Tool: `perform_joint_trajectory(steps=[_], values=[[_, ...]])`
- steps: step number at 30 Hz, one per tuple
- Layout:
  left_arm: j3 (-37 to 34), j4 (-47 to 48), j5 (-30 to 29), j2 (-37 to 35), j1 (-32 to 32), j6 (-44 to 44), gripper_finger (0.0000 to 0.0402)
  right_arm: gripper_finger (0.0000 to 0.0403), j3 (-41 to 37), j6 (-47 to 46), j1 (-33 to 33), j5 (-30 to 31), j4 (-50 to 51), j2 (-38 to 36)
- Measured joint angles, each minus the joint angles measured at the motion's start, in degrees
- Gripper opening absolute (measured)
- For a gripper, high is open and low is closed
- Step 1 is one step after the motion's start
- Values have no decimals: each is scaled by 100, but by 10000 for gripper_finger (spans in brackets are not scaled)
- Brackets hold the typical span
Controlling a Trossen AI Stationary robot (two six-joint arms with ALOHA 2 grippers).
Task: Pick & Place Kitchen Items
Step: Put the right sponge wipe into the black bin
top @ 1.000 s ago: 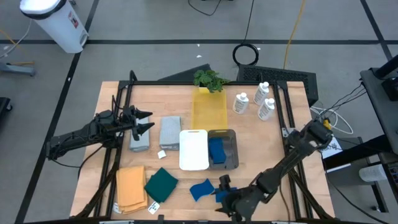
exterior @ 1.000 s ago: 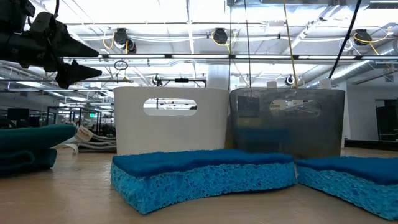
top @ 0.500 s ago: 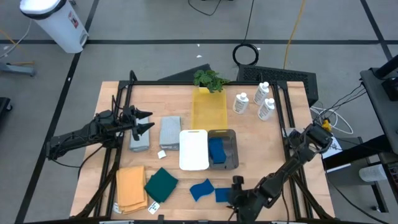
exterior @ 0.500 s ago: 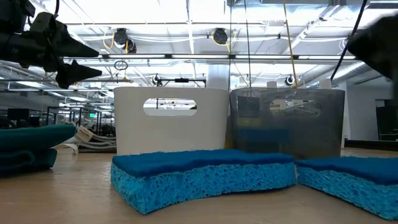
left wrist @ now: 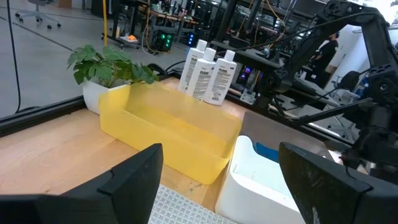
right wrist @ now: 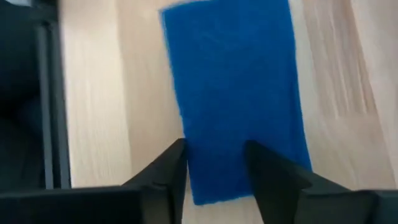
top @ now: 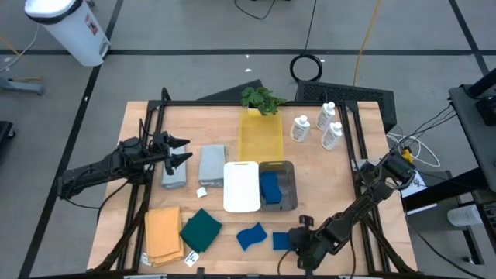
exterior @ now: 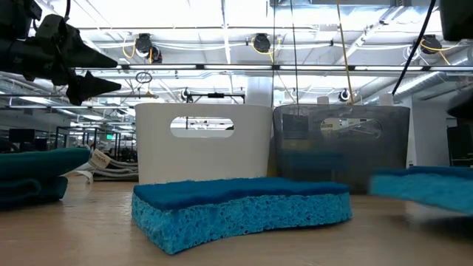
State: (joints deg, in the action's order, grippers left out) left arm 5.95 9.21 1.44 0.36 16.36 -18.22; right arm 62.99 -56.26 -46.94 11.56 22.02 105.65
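Two dark arms are working: the right gripper (top: pixel 297 239), reaching low at the table's six o'clock, is clamping a bright-blue rectangular sponge (top: pixel 280 241), lifted off the wood; the left gripper (top: pixel 180 150) is hovering open at nine o'clock.

Two bins (top: pixel 242 187) sit side by side mid-table, a sponge (top: pixel 270 188) in the right one. Tray (top: pixel 260 136) behind them, bottles (top: pixel 318 125) to its right. Cloths (top: pixel 183 231) front-left, two loose sponges (top: pixel 252 235) front-center.

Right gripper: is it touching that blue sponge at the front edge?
Touching. In the right wrist view the right gripper pinches the blue sponge end; the low view shows it lifted.
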Motion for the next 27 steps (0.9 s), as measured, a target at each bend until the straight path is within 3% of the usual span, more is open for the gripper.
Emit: perform_joint_trajectory(steps=[7,19,22,27], values=[[0,2,-1,-1,-2,0,324,76,-32,-935,-125,-233,503,-352],[1,0,-1,0,0,0,324,11,-38,-1895,-955,955,1042,-858],[1,2,-1,0,-2,0,324,2,-38,-1600,-999,1266,906,-863],[1,2,-1,-2,-2,0,324,13,-154,-270,-978,2223,-64,-866]])
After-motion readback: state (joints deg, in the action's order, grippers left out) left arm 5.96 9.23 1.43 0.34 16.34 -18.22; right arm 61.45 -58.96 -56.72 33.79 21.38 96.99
